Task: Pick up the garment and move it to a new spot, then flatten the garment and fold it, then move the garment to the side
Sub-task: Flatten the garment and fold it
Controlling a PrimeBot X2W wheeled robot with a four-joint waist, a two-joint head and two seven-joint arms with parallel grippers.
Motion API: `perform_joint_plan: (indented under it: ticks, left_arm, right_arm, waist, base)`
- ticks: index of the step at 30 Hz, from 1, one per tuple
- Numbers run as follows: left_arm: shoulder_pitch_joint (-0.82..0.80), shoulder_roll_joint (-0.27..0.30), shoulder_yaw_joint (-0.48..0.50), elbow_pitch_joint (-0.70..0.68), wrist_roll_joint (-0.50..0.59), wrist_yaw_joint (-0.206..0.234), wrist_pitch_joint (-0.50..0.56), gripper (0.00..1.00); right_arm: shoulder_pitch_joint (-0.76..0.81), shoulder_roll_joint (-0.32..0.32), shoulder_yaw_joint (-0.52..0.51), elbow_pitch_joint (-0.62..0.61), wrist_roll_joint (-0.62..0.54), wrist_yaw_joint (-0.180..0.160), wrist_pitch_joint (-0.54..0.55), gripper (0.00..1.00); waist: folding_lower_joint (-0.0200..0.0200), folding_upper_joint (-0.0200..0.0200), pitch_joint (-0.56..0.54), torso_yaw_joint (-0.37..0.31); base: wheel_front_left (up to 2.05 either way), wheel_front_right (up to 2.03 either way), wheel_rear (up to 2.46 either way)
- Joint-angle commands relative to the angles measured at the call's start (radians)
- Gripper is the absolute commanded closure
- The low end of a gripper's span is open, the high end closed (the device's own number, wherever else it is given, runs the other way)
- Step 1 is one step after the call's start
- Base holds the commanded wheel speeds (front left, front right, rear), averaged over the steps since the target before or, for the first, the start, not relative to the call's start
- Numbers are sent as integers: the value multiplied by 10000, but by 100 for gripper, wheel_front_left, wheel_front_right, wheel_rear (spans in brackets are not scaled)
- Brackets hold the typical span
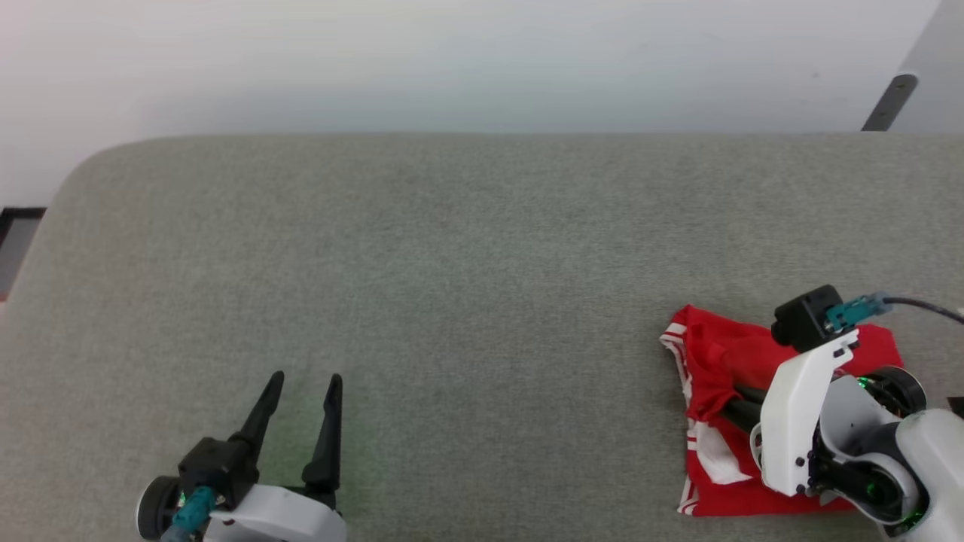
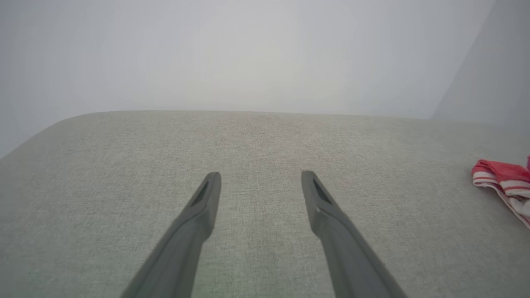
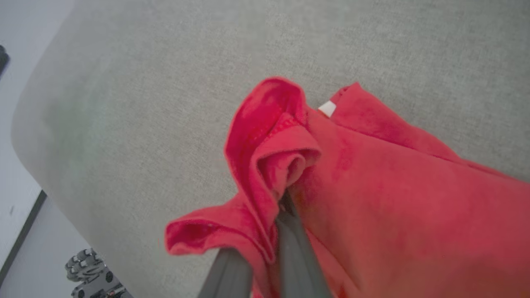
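Jaws clamping garment (image 3: 393, 186), right gripper (image 3: 282, 207), white tag (image 3: 327, 109)

We are holding our left gripper (image 1: 307, 376) spread wide above the grey table top, well apart from the garment (image 1: 723, 346), while our right gripper (image 1: 736, 403) is pinching its crumpled red folds.

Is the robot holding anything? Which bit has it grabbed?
Yes. The right gripper is shut on the red shirt, its fingers pinching a bunched-up fold at the shirt's edge. The left gripper is open and holds nothing.
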Motion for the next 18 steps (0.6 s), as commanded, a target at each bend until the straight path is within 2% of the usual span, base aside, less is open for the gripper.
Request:
perform_joint_plan:
  ticks: [1,10,11,12,13,14,18]
  left_arm:
    - [-72,-54,-28,-3,-54,-18,-2,0]
    - [-179,-137,32,74,-238,-18,-4,0]
    - [-156,-132,43,87,-235,-18,-4,0]
    - [-139,-126,42,94,-220,-18,-4,0]
    - [-126,-117,50,91,-236,-18,-4,0]
    - [-110,-105,61,99,-258,-18,-4,0]
    - [-25,-28,74,168,-283,-18,-2,0]
  right_arm:
    - [-88,-26,128,191,-248,3,-152,100]
    - [-268,221,604,1227,-481,3,-957,100]
    - [-297,286,662,1300,-430,3,-1068,90]
    - [-346,337,693,1364,-394,3,-1182,63]
    - [-400,373,719,1428,-354,3,-1298,8]
    - [-448,384,773,1451,-304,3,-1404,0]
    - [-527,200,956,1515,-50,3,-1723,0]
  waist:
    - [0,0,147,157]
    - [0,0,371,224]
    - [0,0,343,191]
    - [0,0,306,152]
    - [0,0,258,111]
    - [0,0,198,69]
    - [0,0,-120,-151]
  base:
    - [0,0,0]
    - [0,0,0]
    - [0,0,0]
    - [0,0,0]
    - [0,0,0]
    - [0,0,0]
    - [0,0,0]
